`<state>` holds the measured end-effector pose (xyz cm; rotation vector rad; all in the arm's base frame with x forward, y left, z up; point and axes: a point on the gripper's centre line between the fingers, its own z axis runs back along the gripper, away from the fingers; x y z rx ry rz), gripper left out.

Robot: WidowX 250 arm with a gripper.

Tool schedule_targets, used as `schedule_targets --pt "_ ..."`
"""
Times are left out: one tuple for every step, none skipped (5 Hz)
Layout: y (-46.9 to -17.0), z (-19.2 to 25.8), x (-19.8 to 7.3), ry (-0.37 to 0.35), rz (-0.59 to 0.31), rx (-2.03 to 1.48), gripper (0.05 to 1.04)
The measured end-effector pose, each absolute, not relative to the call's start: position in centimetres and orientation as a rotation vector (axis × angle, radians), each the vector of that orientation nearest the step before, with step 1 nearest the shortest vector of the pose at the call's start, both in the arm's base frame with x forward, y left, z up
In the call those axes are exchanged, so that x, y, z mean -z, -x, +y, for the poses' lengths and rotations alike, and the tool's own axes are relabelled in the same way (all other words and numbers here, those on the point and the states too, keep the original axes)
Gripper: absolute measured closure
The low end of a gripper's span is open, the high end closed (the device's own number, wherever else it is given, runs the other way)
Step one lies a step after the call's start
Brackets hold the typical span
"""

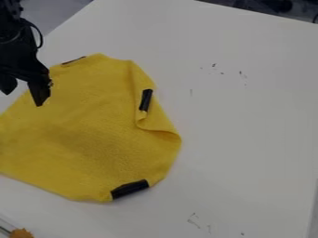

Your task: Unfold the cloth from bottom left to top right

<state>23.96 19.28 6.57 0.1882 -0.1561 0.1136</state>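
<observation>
We see the cloth [87,130] on the worktop [248,116], towards its left edge. One strip [146,100] lies on the cloth's right side, another [129,189] at its near edge; the gripper [25,95] hangs at its far left.

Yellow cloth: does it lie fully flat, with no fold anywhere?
No, the cloth is folded over along its right side in the picture, beside a black strip.

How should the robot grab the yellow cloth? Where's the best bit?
Probably the curled edge of the cloth, just below the black strip on its right side. Come down from above and pinch it: that edge bulges up in a fold, while most of the cloth lies flat.
</observation>
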Motion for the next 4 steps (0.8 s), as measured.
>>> schedule_targets --pt "-23.9 19.0 -5.8 -0.172 -0.134 -0.116 0.082" --pt "-25.5 16.5 -5.4 -0.161 -0.146 -0.058 0.082" --pt "-27.2 13.3 -4.4 -0.134 -0.129 0.038 0.082" --pt "-28.8 9.7 -4.5 -0.139 -0.140 0.124 0.082"
